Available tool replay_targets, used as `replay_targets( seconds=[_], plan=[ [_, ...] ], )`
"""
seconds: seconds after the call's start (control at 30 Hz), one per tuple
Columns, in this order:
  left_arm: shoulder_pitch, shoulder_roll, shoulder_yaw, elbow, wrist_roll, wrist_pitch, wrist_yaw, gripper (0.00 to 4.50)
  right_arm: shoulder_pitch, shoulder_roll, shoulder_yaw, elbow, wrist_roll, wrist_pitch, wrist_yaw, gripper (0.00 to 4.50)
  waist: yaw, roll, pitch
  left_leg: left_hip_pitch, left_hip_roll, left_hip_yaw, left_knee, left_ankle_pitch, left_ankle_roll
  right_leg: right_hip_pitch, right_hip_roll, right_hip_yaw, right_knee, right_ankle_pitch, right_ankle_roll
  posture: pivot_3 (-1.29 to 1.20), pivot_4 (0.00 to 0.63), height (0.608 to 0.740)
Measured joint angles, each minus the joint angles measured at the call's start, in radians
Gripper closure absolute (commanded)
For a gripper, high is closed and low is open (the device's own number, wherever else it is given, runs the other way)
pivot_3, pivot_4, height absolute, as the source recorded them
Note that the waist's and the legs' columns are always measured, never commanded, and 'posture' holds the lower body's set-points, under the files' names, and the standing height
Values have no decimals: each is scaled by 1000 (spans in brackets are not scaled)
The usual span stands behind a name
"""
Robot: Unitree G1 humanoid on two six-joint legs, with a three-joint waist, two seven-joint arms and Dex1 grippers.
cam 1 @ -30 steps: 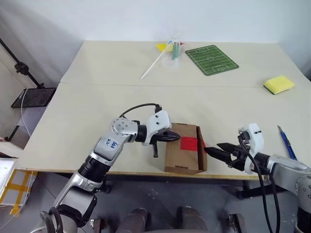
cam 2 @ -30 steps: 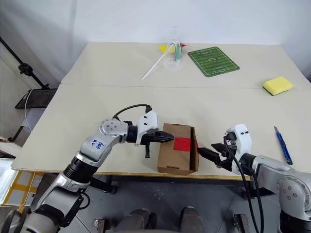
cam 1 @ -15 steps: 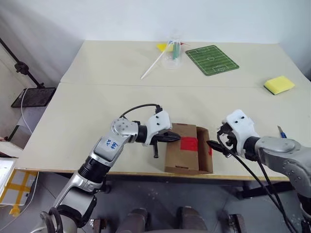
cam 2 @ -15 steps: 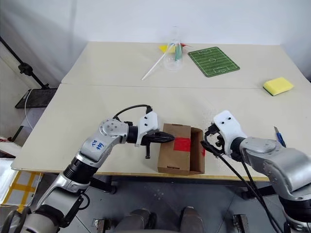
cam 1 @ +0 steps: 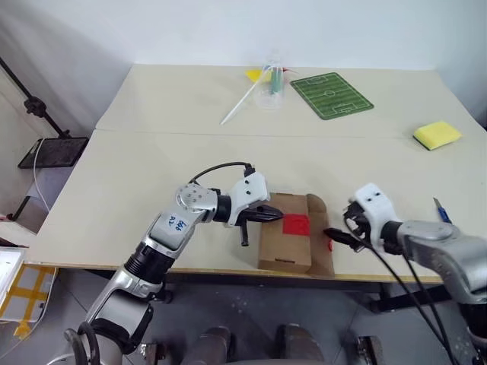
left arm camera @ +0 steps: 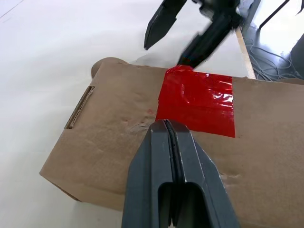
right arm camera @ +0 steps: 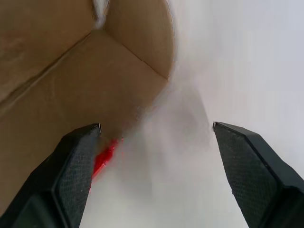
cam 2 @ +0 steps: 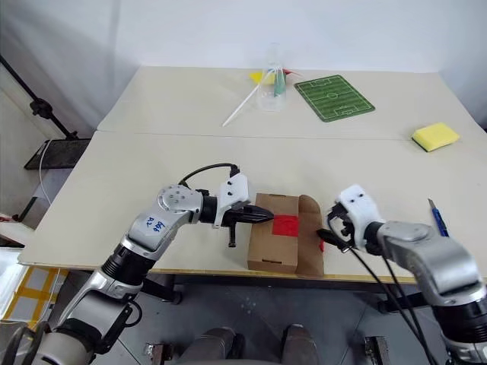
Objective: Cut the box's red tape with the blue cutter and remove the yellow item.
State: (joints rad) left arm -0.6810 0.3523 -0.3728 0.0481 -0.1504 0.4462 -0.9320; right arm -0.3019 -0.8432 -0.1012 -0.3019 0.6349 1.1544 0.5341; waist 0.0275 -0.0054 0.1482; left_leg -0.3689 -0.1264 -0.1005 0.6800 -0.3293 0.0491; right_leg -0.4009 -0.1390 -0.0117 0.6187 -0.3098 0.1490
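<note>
The brown cardboard box sits at the matte beige worktop's near edge, glossy red tape on top. The left end effector, pressed together, rests on its lid; the right end effector, spread, flanks the opened flap. The slim blue cutter lies well right of the box.

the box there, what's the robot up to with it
The left pincer, shut, presses on top of the brown box beside the red tape. The right pincer, open, sits at the box's opened side flap. The blue cutter lies on the table to the right.
</note>
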Motion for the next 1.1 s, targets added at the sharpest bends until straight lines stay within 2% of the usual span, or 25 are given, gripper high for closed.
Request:
replay_targets(
  seconds=[0.1,0.33,0.4,0.5,0.67,1.1],
  plan=[
    [-4,-3,0,7,0,-2,0,4500,-70,16,-107,131,118,99,93,563,-1,0,0,0,1,0,0,0,0,1,1,0,-1,0,0,0,150,740],
    [-4,-5,1,11,0,-12,-1,4500,-156,34,-81,308,145,166,188,563,-1,1,0,-1,2,-1,-1,-1,-1,1,-3,0,-5,0,0,0,150,740],
    [-4,-5,0,9,0,-12,0,4500,-166,32,-22,301,154,179,243,563,-1,1,0,-1,4,-1,-1,-1,-2,1,-2,-1,-5,0,0,0,150,740],
    [-4,-5,1,6,0,-12,1,4500,-163,42,29,298,157,180,282,1147,-1,1,0,-1,3,-1,-1,-1,-2,1,-2,-1,-6,0,0,0,150,740],
    [10,-2,7,-7,0,-21,3,4500,-179,75,63,345,132,158,296,2765,-1,1,0,-1,4,-1,-1,-1,-3,1,-2,-1,-6,0,0,0,150,740],
    [25,21,11,-36,0,-15,10,4500,-286,130,117,489,102,200,339,2765,-7,1,0,0,9,-1,-1,-3,-6,2,3,-1,-7,0,0,0,150,740]
  ],
)
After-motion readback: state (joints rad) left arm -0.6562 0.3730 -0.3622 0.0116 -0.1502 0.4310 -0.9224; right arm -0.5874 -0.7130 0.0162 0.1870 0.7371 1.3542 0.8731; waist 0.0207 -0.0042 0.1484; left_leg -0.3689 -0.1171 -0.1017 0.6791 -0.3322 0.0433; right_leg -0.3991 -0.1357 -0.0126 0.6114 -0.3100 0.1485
